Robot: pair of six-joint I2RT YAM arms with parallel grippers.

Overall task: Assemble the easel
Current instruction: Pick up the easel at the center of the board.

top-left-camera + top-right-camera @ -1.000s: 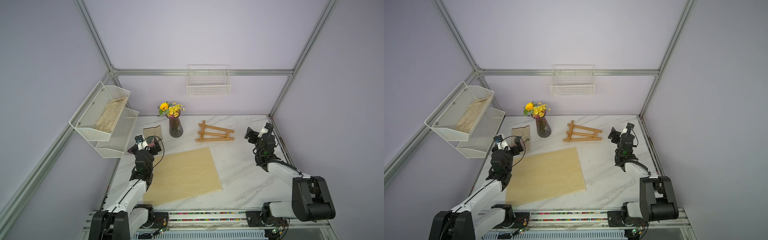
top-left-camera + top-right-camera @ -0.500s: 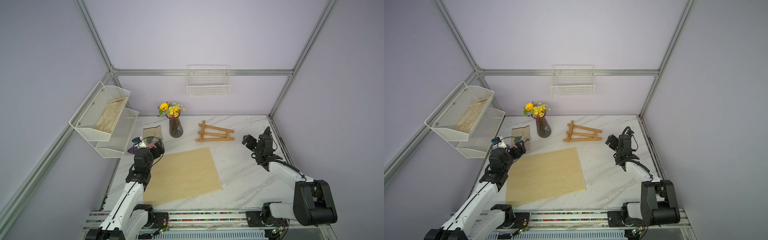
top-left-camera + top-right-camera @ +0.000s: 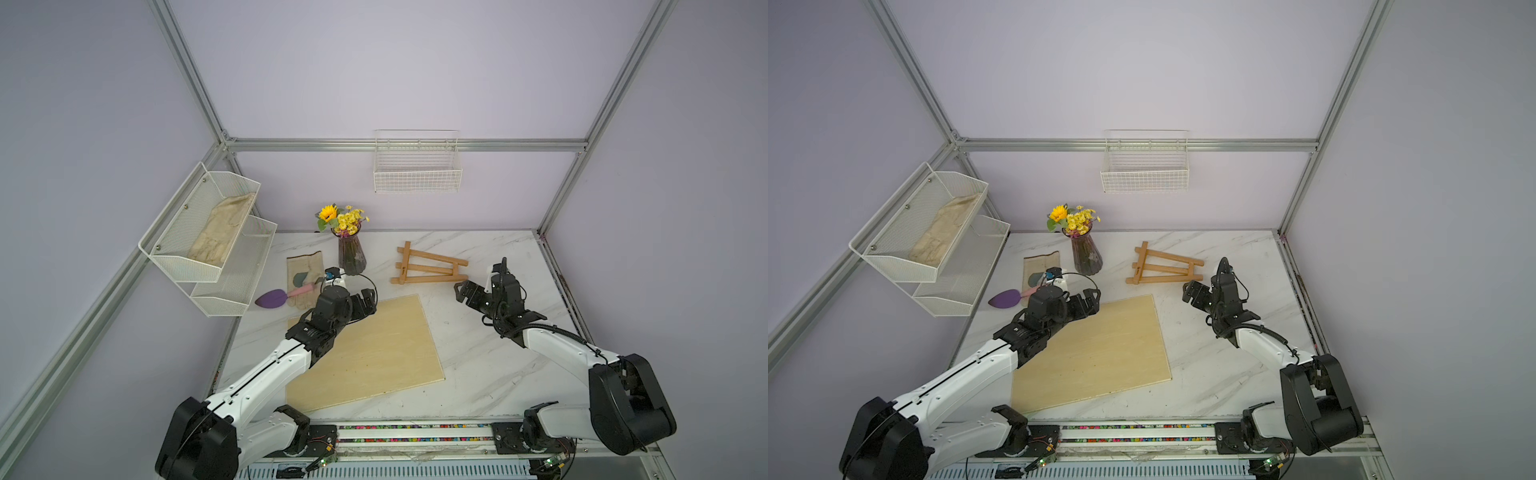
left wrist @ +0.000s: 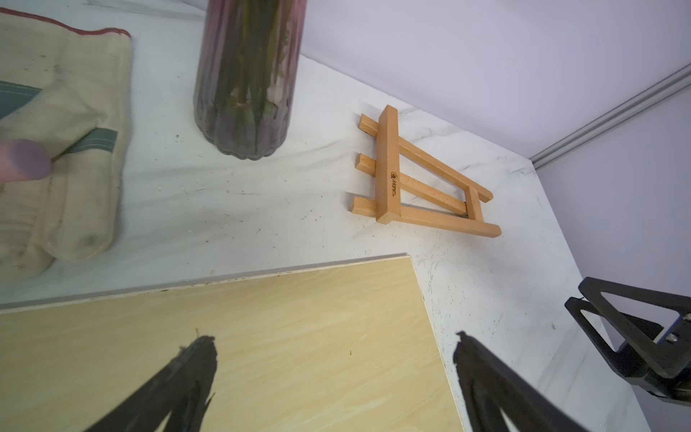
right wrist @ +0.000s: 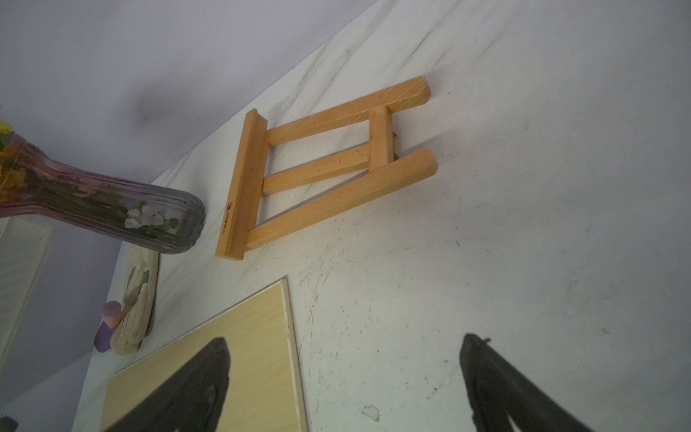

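The easel (image 3: 430, 279) (image 3: 1167, 279) is a small honey-brown wooden frame lying flat and folded on the marble table, at the back and right of centre. Both wrist views show it whole: the left wrist view with its ledge strip (image 4: 387, 168) nearest, the right wrist view from the other side (image 5: 245, 187). My left gripper (image 3: 370, 297) (image 4: 336, 348) hovers open over the far edge of the plywood board, left of the easel. My right gripper (image 3: 463, 291) (image 5: 344, 348) is open just right of the easel's narrow end, apart from it. Neither holds anything.
A large pale plywood board (image 3: 382, 345) lies flat at the table's middle. Left of the easel stands a glass vase of flowers (image 3: 351, 257), with a work glove (image 3: 303, 266) and purple trowel (image 3: 272, 298) beyond. A mesh shelf (image 3: 208, 237) and wire basket (image 3: 417, 166) hang on the walls.
My left gripper has swung right, from over the glove to the board's far edge. My right gripper has come down and left toward the easel. The easel has not moved.
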